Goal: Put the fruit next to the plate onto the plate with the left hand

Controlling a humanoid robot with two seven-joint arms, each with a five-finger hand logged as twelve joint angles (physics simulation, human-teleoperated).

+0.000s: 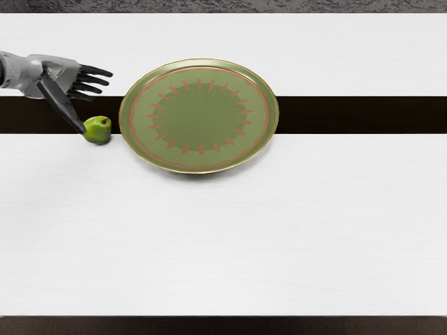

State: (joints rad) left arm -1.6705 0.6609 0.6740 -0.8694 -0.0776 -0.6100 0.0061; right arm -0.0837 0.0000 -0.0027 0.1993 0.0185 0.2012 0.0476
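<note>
Fruit (pixel 98 130) lies on the white table (pixel 223 244) just left of the plate (pixel 199 115), close to its rim but not on it. The fruit is small, glossy and yellow-green, rounded like a pear or apple, with a short stem end on top. The plate is round and green with a gold edge and a ring of reddish marks.

From the head view, the left hand (pixel 66 78) hangs up and to the left of the plate, its arm coming in from the left edge. Its dark fingers (pixel 94 79) stretch out straight toward the plate, spread and holding nothing. The thumb (pixel 61 103) slants down, its tip at the fruit's left side. The fruit sits below the fingers, between thumb tip and plate.
</note>
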